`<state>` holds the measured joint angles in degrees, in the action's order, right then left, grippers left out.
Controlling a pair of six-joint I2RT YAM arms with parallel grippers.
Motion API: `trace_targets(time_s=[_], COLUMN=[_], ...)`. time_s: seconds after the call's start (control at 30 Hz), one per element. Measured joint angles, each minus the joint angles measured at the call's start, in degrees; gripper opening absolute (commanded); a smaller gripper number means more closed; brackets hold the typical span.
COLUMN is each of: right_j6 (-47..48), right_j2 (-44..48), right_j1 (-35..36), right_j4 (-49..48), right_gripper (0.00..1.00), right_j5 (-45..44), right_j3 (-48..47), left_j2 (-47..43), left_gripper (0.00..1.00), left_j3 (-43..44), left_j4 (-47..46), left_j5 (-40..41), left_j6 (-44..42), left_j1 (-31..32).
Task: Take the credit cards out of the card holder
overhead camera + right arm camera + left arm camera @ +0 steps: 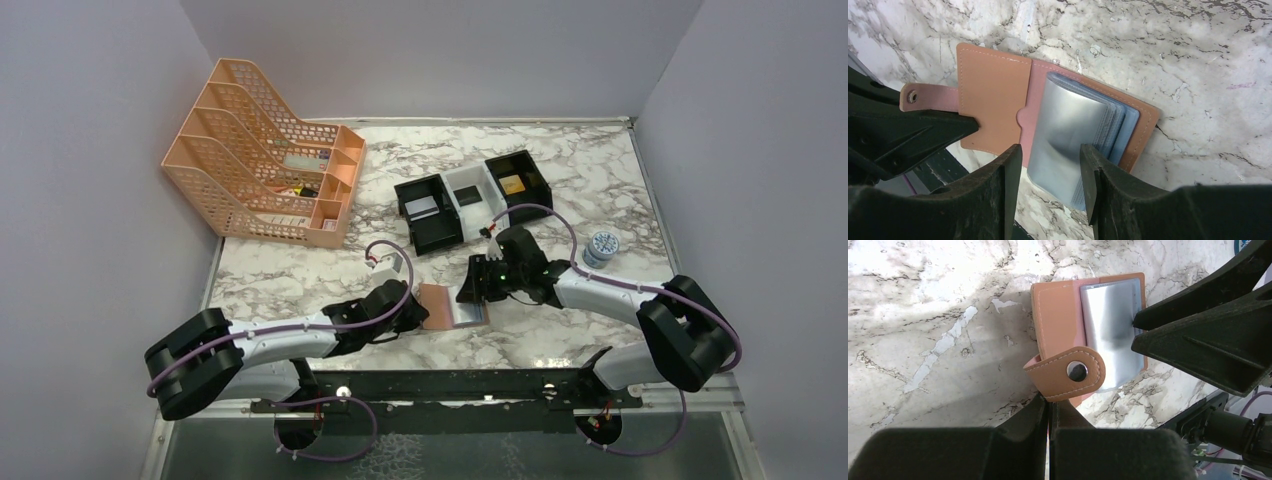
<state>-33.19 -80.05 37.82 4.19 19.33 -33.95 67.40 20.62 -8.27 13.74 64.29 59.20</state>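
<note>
Card holder point(452, 305) lies open near the worktop's point(560, 340) front edge, my left end effector point(1049, 407) pinched shut on its tab point(1070, 372), likely anchoring it, while my half-open right end effector point(1050, 165) straddles its sleeves point(1068, 125).

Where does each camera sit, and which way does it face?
Top: fixed above and behind the robot, looking down on the table; left arm and right arm show, bases nearest.
Left wrist: rides the left arm, looking down past the shut left pincer at the tab of the wallet.
Right wrist: rides the right arm, looking down through the open right pincer at the wallet's sleeves.
Shared: all three show the wallet; each wrist view catches the other pincer.
</note>
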Motion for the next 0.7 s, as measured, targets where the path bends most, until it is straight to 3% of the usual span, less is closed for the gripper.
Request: trace_targets(time_s=[0.7], right_j6=[-0.55], right_j2=[2.71], right_j1=[-0.02], right_j4=[2.43], right_gripper=[0.45], right_j5=[-0.09], right_j3=[1.88], left_j2=[3.21], left_gripper=[0.00], left_j3=[0.83], left_j4=[0.44], left_j5=[0.26], left_j6=[-0.59], left_j1=[0.00])
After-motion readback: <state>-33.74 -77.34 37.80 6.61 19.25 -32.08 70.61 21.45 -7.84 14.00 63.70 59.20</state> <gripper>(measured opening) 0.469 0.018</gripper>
